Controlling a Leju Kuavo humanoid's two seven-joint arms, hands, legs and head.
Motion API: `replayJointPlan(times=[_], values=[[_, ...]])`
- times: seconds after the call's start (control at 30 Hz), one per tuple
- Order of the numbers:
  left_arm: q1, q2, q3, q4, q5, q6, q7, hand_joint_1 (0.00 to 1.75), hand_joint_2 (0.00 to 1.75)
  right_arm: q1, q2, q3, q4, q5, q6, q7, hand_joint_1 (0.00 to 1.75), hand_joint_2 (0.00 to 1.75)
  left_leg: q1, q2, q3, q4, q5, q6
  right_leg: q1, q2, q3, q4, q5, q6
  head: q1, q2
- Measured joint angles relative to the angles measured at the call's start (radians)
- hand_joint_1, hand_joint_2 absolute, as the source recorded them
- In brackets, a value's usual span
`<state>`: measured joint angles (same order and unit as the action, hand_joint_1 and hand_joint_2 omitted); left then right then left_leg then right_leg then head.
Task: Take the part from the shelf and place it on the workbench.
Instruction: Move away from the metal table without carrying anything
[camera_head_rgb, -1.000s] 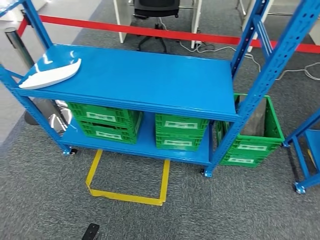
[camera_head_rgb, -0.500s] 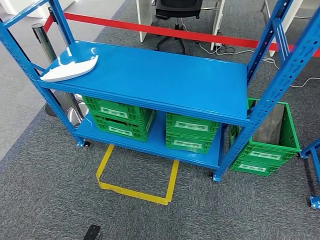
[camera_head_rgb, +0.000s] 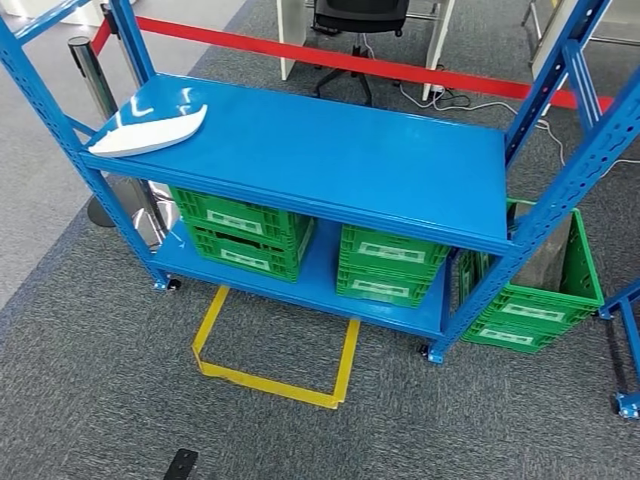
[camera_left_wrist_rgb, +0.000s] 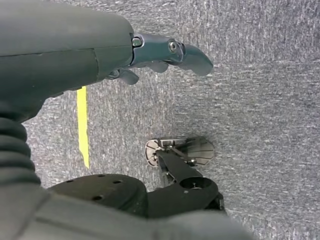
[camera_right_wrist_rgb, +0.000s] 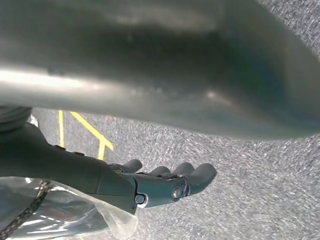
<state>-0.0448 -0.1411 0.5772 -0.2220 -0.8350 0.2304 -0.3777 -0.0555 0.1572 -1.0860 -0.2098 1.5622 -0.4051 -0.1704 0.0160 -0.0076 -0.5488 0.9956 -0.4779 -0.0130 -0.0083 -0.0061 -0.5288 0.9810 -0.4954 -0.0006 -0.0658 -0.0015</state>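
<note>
The part (camera_head_rgb: 149, 132) is a flat, glossy white, pointed shell. It lies on the top board of the blue shelf (camera_head_rgb: 324, 160), at the board's far left end. Both arms hang down over the grey carpet. In the left wrist view my left hand (camera_left_wrist_rgb: 166, 52) has its dark fingers stretched out and holds nothing. My right hand (camera_right_wrist_rgb: 166, 182) is likewise stretched out with nothing in it, in the right wrist view. Both hands are far from the part.
Green crates (camera_head_rgb: 241, 230) (camera_head_rgb: 389, 265) sit on the lower board, and another crate (camera_head_rgb: 528, 300) stands on the floor at the shelf's right end. A yellow tape square (camera_head_rgb: 275, 385) marks the carpet before the shelf. Red barrier tape (camera_head_rgb: 340, 60), a metal post (camera_head_rgb: 87, 65) and an office chair (camera_head_rgb: 358, 15) stand behind.
The whole picture has slid to the right, so the camera has turned left. The shelf and the part now sit more toward the middle. The part itself has not moved.
</note>
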Motion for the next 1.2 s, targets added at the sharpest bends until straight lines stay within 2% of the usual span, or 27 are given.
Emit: replayJointPlan(times=[0.07, 0.2, 0.47, 0.57, 0.67, 0.73, 0.8, 0.83, 0.87, 0.9, 0.97, 1.0, 1.03, 1.13, 1.2], values=[[0.000, 0.000, 0.000, 0.000, 0.000, -0.002, 0.000, 0.00, 1.75, 0.000, 0.000, 0.000, 0.000, 0.001, 0.000, 0.000, 0.00, 0.00, -0.001, 0.000, 0.000, 0.000, 0.000, 0.000, -0.002, 0.000, 0.000, 0.000, -0.001, 0.013, 0.000, 0.000], [0.000, 0.001, 0.001, 0.000, 0.000, -0.008, -0.004, 0.00, 0.00, 0.000, 0.000, 0.000, 0.000, 0.001, 0.002, -0.001, 0.00, 0.00, 0.000, 0.000, 0.000, 0.000, 0.000, 0.000, -0.001, 0.000, -0.001, 0.001, -0.002, 0.017, 0.000, 0.000], [0.000, 0.001, 0.002, 0.000, -0.001, -0.005, -0.004, 0.00, 0.00, 0.000, 0.000, 0.000, 0.000, -0.015, 0.008, -0.006, 0.00, 0.00, 0.002, 0.000, -0.001, 0.003, 0.000, 0.000, 0.001, -0.001, -0.005, 0.005, -0.002, 0.018, -0.001, 0.000], [0.000, 0.001, 0.002, 0.000, -0.001, -0.005, -0.004, 0.00, 0.00, 0.000, 0.000, 0.000, 0.000, -0.018, 0.009, -0.006, 0.00, 0.00, -0.001, 0.000, -0.001, 0.004, 0.000, 0.004, -0.002, -0.001, -0.005, 0.004, 0.000, 0.022, -0.001, 0.000], [0.000, 0.001, 0.002, 0.000, -0.002, -0.005, -0.004, 0.00, 0.00, -0.001, 0.002, 0.000, 0.000, -0.018, 0.009, -0.006, 0.00, 0.00, 0.003, 0.002, 0.004, -0.012, 0.010, 0.016, -0.004, 0.001, -0.010, 0.011, -0.009, 0.030, 0.000, 0.000], [-0.001, 0.000, 0.002, 0.000, -0.003, -0.005, -0.004, 0.00, 0.00, -0.001, 0.002, 0.000, 0.000, -0.019, 0.009, -0.006, 0.00, 0.00, 0.011, 0.004, 0.008, -0.025, 0.018, 0.024, -0.005, 0.004, -0.045, 0.083, -0.055, 0.035, 0.001, 0.000], [-0.001, 0.000, 0.002, 0.000, -0.003, -0.005, -0.003, 0.00, 0.00, 0.000, 0.002, 0.000, 0.000, -0.019, 0.009, -0.006, 0.00, 0.00, 0.013, 0.006, 0.006, -0.026, 0.019, 0.026, -0.009, 0.005, -0.108, 0.218, -0.119, 0.042, 0.003, 0.000], [0.000, -0.001, 0.002, 0.000, -0.003, -0.005, -0.003, 0.00, 0.00, 0.001, 0.002, 0.000, 0.000, -0.020, 0.009, -0.006, 0.00, 0.00, 0.014, 0.006, 0.005, -0.026, 0.019, 0.025, -0.012, 0.005, -0.132, 0.269, -0.135, 0.045, 0.003, 0.000], [0.000, -0.001, 0.002, 0.000, -0.003, -0.005, -0.003, 0.00, 0.00, 0.002, 0.002, 0.000, 0.000, -0.021, 0.009, -0.005, 0.00, 0.00, 0.015, 0.007, 0.005, -0.026, 0.019, 0.023, -0.015, 0.004, -0.140, 0.285, -0.131, 0.048, 0.003, 0.000], [0.001, -0.002, 0.002, 0.000, -0.003, -0.005, -0.003, 0.00, 0.00, 0.002, 0.002, 0.000, 0.000, -0.021, 0.009, -0.005, 0.00, 0.00, 0.017, 0.007, 0.006, -0.025, 0.018, 0.020, -0.018, 0.004, -0.128, 0.260, -0.107, 0.050, 0.003, 0.000], [0.001, -0.002, 0.002, 0.000, -0.003, -0.005, -0.003, 0.00, 0.00, 0.002, 0.002, 0.000, 0.000, -0.020, 0.009, -0.004, 0.00, 0.00, 0.022, 0.007, 0.011, -0.025, 0.016, 0.009, -0.021, -0.001, -0.060, 0.125, -0.038, 0.052, 0.003, 0.000], [0.000, -0.002, 0.002, 0.000, -0.003, -0.005, -0.003, 0.00, 0.00, 0.000, 0.002, 0.000, 0.000, -0.019, 0.009, -0.004, 0.00, 0.00, 0.023, 0.007, 0.012, -0.024, 0.015, 0.000, -0.018, -0.003, -0.028, 0.059, -0.017, 0.049, 0.003, 0.000], [0.000, -0.003, 0.002, 0.000, -0.004, -0.005, -0.003, 0.00, 0.00, -0.003, 0.002, 0.000, 0.000, -0.019, 0.009, -0.005, 0.00, 0.00, 0.024, 0.007, 0.013, -0.025, 0.015, -0.009, -0.014, -0.005, -0.005, 0.015, -0.006, 0.043, 0.002, 0.000], [-0.001, -0.005, 0.002, 0.000, -0.005, -0.006, -0.003, 0.00, 0.00, -0.004, 0.002, 0.000, 0.000, -0.021, 0.009, -0.005, 0.00, 0.00, 0.030, 0.010, 0.015, -0.037, 0.023, -0.034, -0.001, -0.002, 0.010, -0.011, -0.002, 0.018, 0.001, 0.000], [-0.001, -0.006, 0.002, 0.000, -0.006, -0.006, -0.003, 0.00, 0.00, -0.003, 0.002, 0.000, 0.000, -0.022, 0.009, -0.006, 0.00, 0.00, 0.031, 0.011, 0.010, -0.019, 0.006, -0.042, -0.004, -0.001, 0.016, -0.026, 0.008, -0.001, 0.000, 0.000]])
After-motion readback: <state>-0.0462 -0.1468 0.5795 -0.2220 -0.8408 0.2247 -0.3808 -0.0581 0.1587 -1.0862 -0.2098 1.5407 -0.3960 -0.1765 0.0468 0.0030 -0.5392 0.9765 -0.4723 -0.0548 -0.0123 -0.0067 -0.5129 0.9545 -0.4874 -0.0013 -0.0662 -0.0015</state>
